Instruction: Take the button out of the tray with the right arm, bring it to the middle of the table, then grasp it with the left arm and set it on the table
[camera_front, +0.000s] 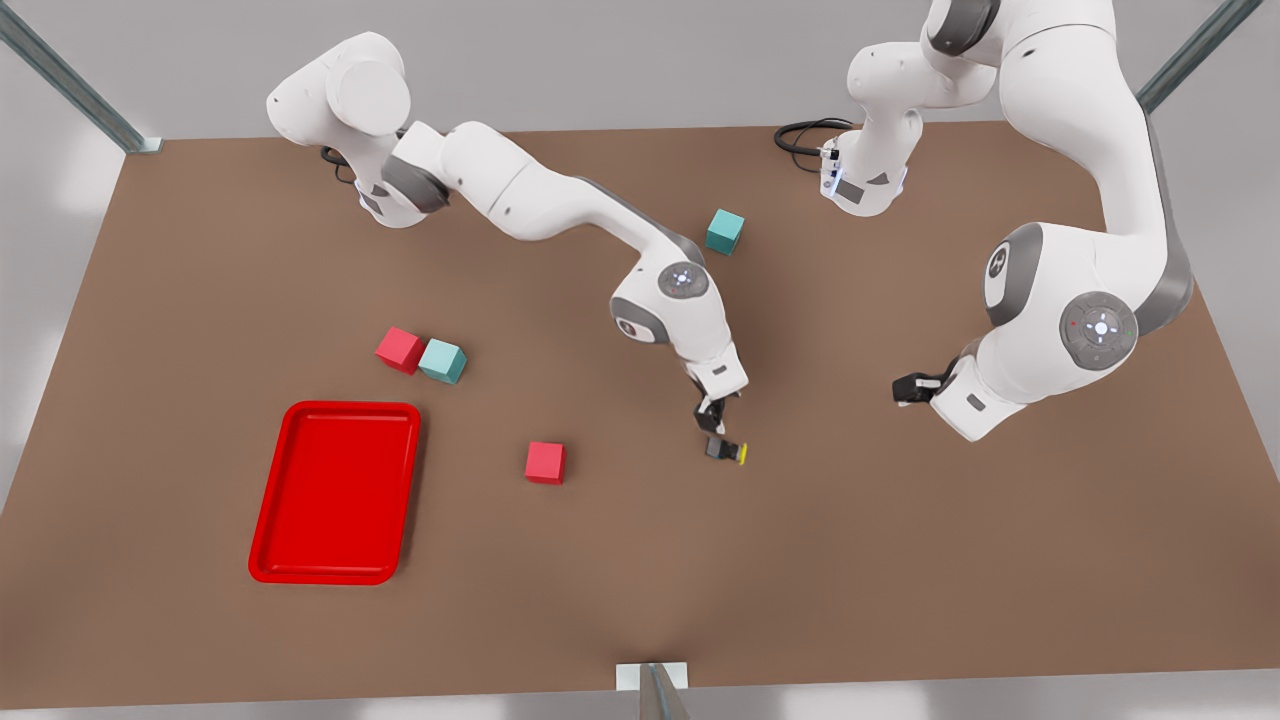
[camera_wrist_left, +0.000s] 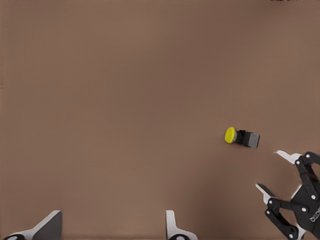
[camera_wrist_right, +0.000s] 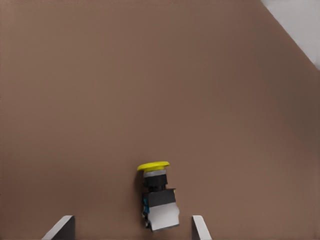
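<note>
The button (camera_front: 727, 451) lies on its side on the brown table (camera_front: 900, 560) near the middle, its yellow cap toward the front view's right. My right gripper (camera_front: 712, 418) hangs just above and behind it, open, with nothing held. In the right wrist view the button (camera_wrist_right: 157, 197) sits just ahead of the gap of the right gripper (camera_wrist_right: 130, 226). My left gripper (camera_front: 903, 388) waits to the front view's right, open (camera_wrist_left: 111, 227). From there the button (camera_wrist_left: 242, 137) shows farther off, next to the right gripper (camera_wrist_left: 272, 171). The red tray (camera_front: 335, 490) is empty.
A red cube (camera_front: 545, 462) lies between the tray and the button. Another red cube (camera_front: 400, 350) touches a teal cube (camera_front: 443, 360) behind the tray. A second teal cube (camera_front: 724, 231) sits farther back. A metal post (camera_front: 655, 690) stands at the near table edge.
</note>
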